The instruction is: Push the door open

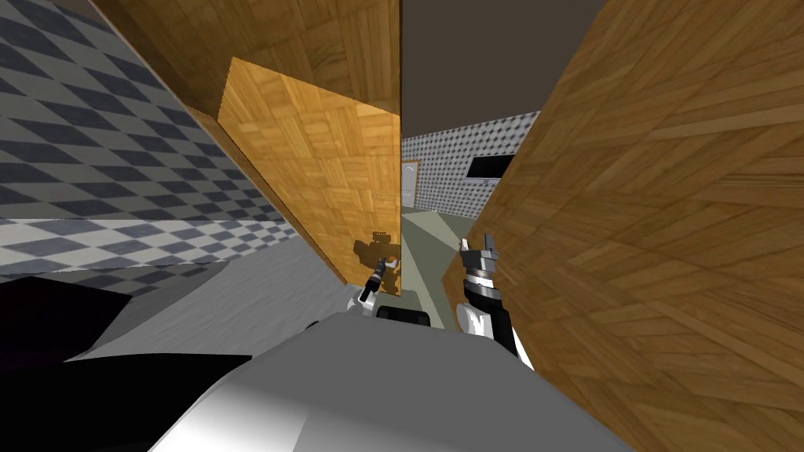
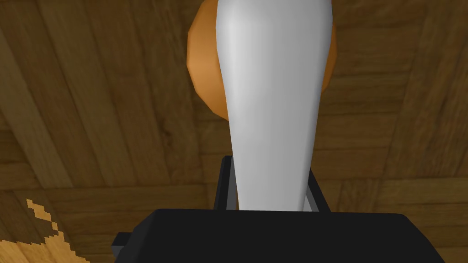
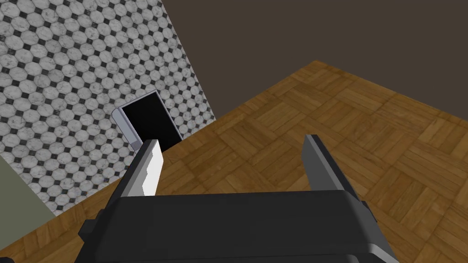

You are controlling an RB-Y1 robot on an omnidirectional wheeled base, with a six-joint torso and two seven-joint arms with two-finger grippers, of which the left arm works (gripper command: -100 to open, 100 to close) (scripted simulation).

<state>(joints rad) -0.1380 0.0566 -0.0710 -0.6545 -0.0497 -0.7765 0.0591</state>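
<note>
The door (image 1: 330,173) is a parquet-patterned wooden panel standing ajar ahead of me, its free edge toward the middle of the head view. My left gripper (image 1: 382,267) is right at the lower part of that edge and casts a shadow on the panel. In the left wrist view its fingers (image 2: 274,91) are on either side of the door's pale lever handle, with its round orange base (image 2: 203,68) just behind it. My right gripper (image 1: 476,245) is raised beside the wooden wall, open (image 3: 233,160) and holding nothing.
A wooden wall (image 1: 667,235) runs close along my right, a grey checkered wall (image 1: 94,157) along my left. Through the gap past the door's edge lie an olive floor (image 1: 428,235), a tiled wall (image 3: 68,68) and a framed black opening (image 3: 151,121).
</note>
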